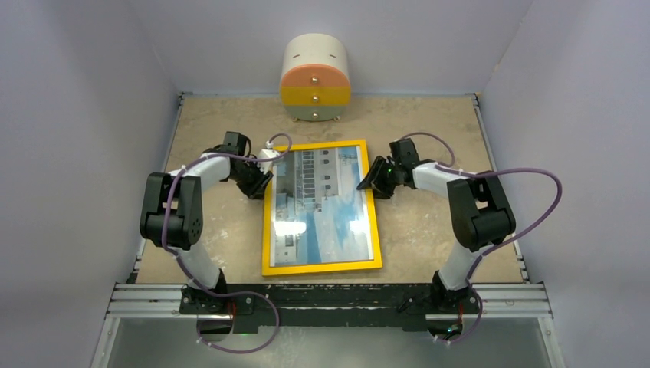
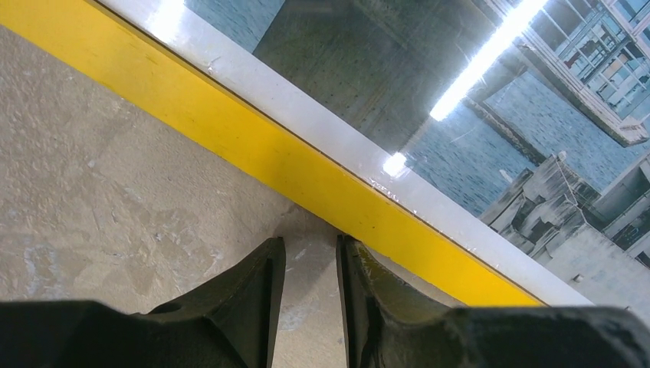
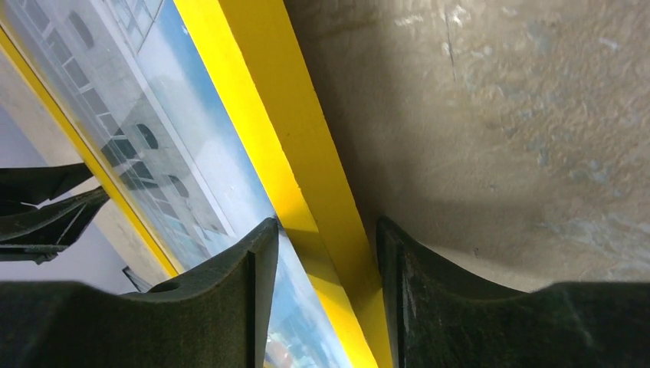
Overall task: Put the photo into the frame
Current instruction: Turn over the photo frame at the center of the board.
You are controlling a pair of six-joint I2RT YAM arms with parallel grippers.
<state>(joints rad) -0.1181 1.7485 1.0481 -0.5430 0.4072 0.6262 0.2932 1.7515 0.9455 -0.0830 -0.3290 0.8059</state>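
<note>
At the near edge of the table (image 1: 429, 130), the two arms rise from a metal rail (image 1: 506, 299) and reach forward on either side of the frame (image 1: 322, 267). The frame lies flat on the table between them, yellow front upward, with its long sides running away from the arms and slightly skewed. The photo (image 1: 322, 203) sits inside it, filling the opening, its building and blue sky showing under a glossy glare. Farther in, the left hand (image 2: 310, 249) is at the frame's left side. Its fingers are only narrowly parted, with bare table showing in the gap and nothing held. One fingertip is right at the outer edge of the yellow rail, and the other is over the table just beside it. Across the frame, the right hand (image 3: 326, 230) meets the right rail. It straddles the rail, one finger over the photo's edge and the other on the table side. Whether those fingers press the rail or merely bracket it cannot be told. Beyond both hands, against the back wall, stands a small rounded drawer unit (image 1: 315, 77) with cream, orange and yellow fronts, well apart from the frame.
</note>
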